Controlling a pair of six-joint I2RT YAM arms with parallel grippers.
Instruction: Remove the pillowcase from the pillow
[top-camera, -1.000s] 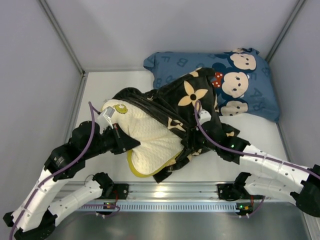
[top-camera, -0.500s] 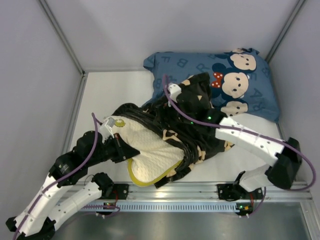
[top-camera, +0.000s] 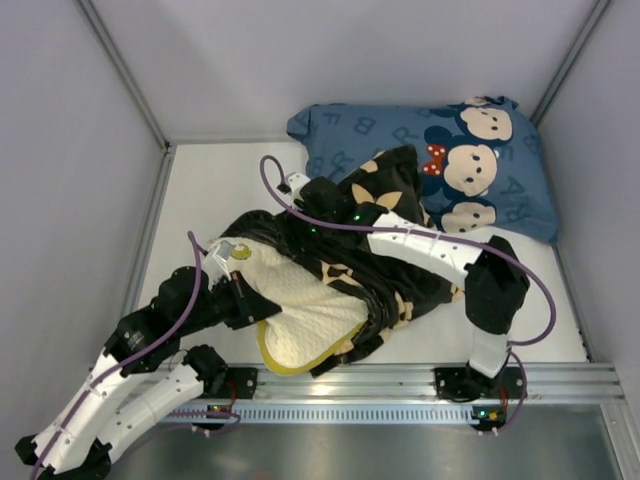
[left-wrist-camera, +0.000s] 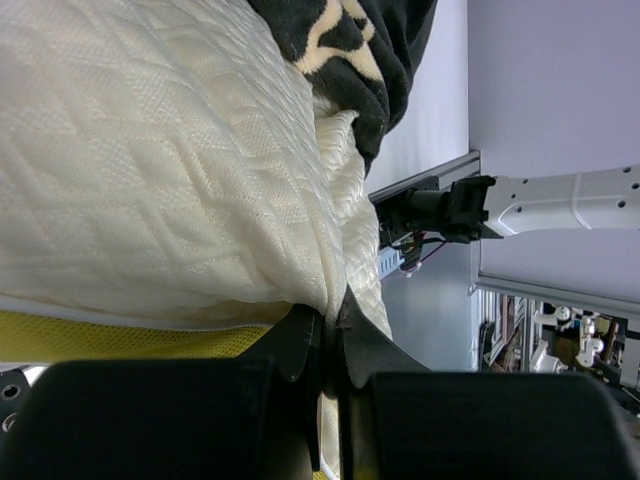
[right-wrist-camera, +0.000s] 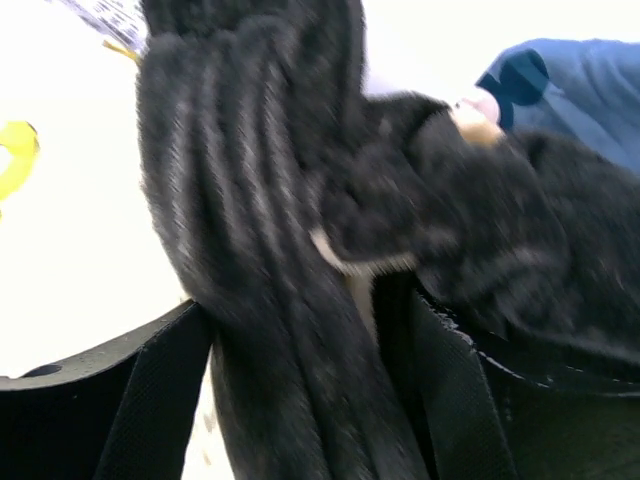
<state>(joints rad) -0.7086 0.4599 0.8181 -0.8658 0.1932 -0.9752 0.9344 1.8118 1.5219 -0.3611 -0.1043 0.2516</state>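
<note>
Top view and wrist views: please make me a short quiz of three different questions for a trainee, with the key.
1. True or false: the left gripper is shut on the pillow.
2. What lies between the fingers of the right gripper? A the pillowcase; B a towel; C nothing.
3. Fill in: the blue pillow lies at the far ___ corner of the table.
Key: 1 true; 2 A; 3 right.
</note>
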